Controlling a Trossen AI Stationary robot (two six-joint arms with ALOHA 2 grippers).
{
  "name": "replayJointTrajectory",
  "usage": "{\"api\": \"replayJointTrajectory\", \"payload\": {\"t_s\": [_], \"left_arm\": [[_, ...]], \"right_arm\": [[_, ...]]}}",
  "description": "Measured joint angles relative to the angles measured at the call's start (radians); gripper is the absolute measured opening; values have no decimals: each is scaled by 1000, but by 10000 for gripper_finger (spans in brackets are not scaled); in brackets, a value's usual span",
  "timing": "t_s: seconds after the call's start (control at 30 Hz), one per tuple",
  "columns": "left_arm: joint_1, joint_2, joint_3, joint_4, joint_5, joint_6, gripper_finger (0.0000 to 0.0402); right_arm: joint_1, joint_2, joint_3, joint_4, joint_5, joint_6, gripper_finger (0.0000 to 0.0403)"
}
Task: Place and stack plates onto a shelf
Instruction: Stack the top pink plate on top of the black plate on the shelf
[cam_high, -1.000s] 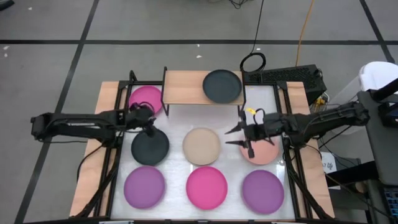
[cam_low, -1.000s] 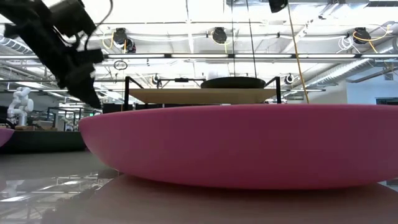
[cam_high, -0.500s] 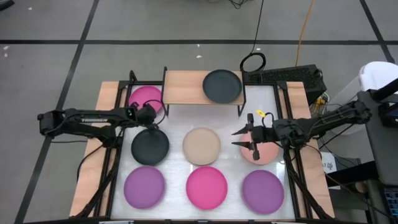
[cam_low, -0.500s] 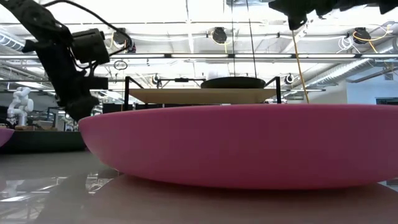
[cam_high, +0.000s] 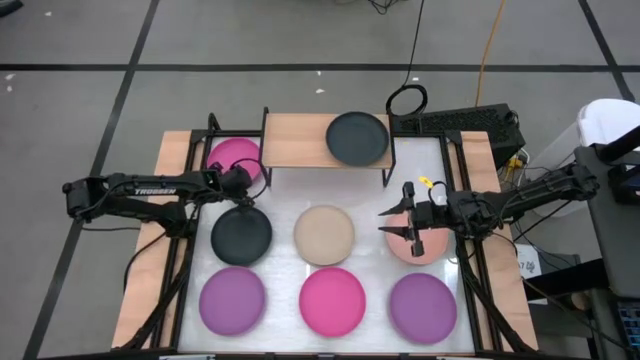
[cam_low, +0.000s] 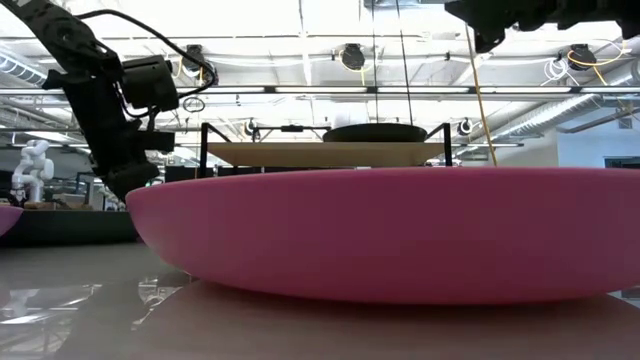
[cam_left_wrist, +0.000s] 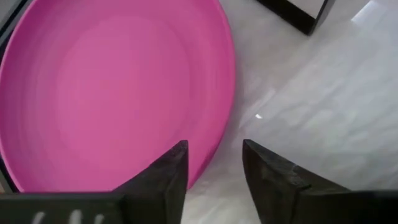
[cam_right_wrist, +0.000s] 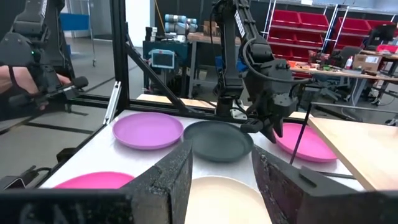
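The right tool (cam_high: 402, 222) has retreated over the flat-lying salmon plate (cam_high: 432, 247).

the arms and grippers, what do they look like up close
Both arms are dark, slim and jointed. The left arm carries white lettering along its link, and black cables loop off its wrist in the low view. The left gripper has two matte black, blocky, tapering fingers. The right gripper looks the same, with a small yellow tag near its wrist.

Bright overhead ceiling lights (cam_low: 300, 20) flood the room evenly; the glossy white tabletop (cam_left_wrist: 323, 118) glares. At table level, the close magenta plate (cam_low: 380, 235) looms soft and blurred.
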Motion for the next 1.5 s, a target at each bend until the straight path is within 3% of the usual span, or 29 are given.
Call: {"api": "replayJointTrajectory", "payload": {"t_s": [0.23,0.67,0.83,1.13,1.3,1.5], "left_arm": [[1,6,0,1,-1,-4,218],[3,166,4,55,-22,-9,212],[3,172,3,65,-16,-6,171],[5,158,7,53,14,0,19],[-9,121,77,-31,40,-49,13],[-51,62,231,-203,-19,-119,12]], "right_arm": [[0,0,-14,11,2,0,146],[0,0,-33,51,0,0,146],[0,0,-33,52,0,0,146],[0,0,-33,52,0,0,146],[0,-4,-33,67,0,0,146],[0,-5,-33,94,0,0,146]]}}
